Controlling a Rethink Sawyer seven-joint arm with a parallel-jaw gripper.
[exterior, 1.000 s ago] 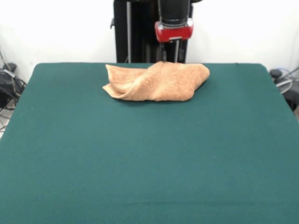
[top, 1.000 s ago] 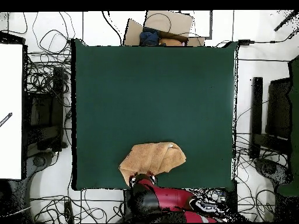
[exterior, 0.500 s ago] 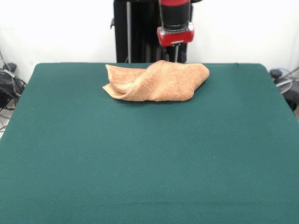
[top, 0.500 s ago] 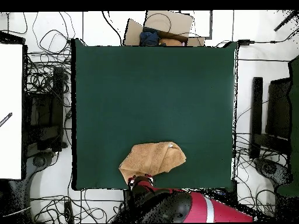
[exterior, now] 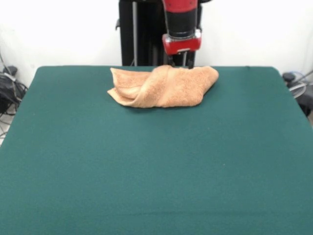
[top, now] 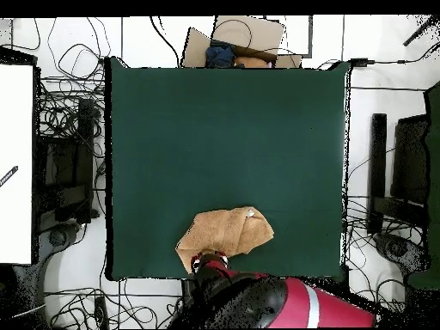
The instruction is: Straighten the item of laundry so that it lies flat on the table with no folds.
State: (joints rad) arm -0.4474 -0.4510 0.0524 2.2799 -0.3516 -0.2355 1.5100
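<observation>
The item of laundry (exterior: 164,87), a light orange-tan terry towel, lies bunched and folded over itself near the table's (exterior: 156,166) far edge in the front view. In the overhead view the towel (top: 225,234) sits close to the bottom edge of the dark green table (top: 223,137), with a white label at its upper right corner. My gripper (exterior: 179,61), under a red cuff, hangs just behind the towel's far edge. Its two fingers stand apart and open, and their tips dip behind the cloth. From above, the gripper (top: 209,258) touches the towel's lower left edge.
The black pedestal (exterior: 142,34) rises right behind the towel. Tangled cables (top: 73,120) lie on the floor around the table. A cardboard box (top: 245,39) sits beyond the table's top edge in the overhead view, and dark equipment (top: 408,172) stands to the right.
The gripper has come down behind the towel's far edge. The arm's upper part swung in the overhead view. The towel kept its shape.
</observation>
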